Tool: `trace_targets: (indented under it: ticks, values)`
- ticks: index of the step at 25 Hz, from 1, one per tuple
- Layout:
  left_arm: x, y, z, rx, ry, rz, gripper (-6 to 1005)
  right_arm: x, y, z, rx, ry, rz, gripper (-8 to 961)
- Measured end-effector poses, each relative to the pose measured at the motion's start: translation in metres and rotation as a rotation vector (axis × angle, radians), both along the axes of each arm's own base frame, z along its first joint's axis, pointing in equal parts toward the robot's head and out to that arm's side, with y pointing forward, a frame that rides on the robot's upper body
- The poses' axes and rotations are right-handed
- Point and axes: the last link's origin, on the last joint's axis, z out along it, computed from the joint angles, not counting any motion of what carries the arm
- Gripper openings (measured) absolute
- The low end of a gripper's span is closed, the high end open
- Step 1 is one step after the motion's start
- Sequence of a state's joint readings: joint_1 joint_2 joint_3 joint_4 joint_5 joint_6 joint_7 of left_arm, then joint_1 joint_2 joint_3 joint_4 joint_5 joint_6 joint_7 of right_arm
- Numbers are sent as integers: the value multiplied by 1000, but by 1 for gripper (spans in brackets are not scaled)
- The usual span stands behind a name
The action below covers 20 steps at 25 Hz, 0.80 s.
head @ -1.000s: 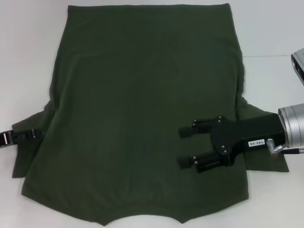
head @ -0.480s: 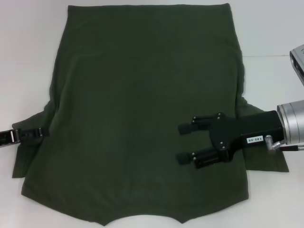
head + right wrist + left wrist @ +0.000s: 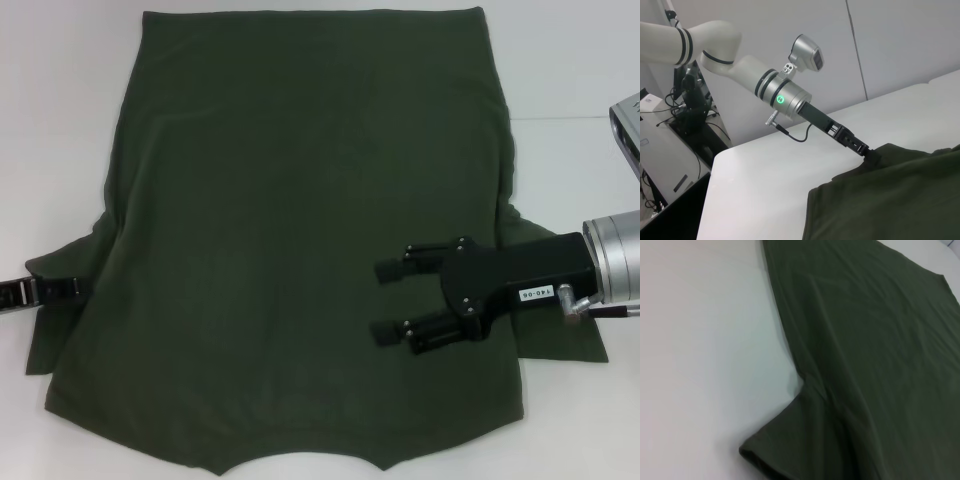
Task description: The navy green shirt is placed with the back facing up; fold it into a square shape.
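The large dark olive-green knit T-shirt (image 3: 310, 240) lies spread flat on the white tabletop (image 3: 60, 120), its hem at the far side and its collar at the near edge. My right hand (image 3: 388, 300) hovers over the shirt's right side, fingers spread apart and holding nothing, barely moved from half a second ago. My left hand (image 3: 80, 287) is at the left sleeve, having drawn back slightly leftward; I cannot tell its grip.

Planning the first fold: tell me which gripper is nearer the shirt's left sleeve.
Left. The left gripper is at the left sleeve edge; the right gripper hovers open over the shirt's right side.
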<state>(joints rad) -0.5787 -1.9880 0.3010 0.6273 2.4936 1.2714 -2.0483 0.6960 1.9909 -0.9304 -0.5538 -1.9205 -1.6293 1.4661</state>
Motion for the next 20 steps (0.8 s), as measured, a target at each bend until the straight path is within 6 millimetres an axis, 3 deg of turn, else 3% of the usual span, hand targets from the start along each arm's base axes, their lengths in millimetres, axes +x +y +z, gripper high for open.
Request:
trace_targets:
  ticks: [5,10,16,20]
  values:
    - [-1,0,0,-2,9,3,626,0,0,0,1,1,-1,916]
    - [-1,1,1,-9,20,2,590,0,1,0,2,2,-2,916]
    - [-1,2,0,-16,29,-1,381,-1,1,0,2,2,-1,917]
    - [0,2,0,-15,29,-1,350,-1,1,0,2,2,-1,917]
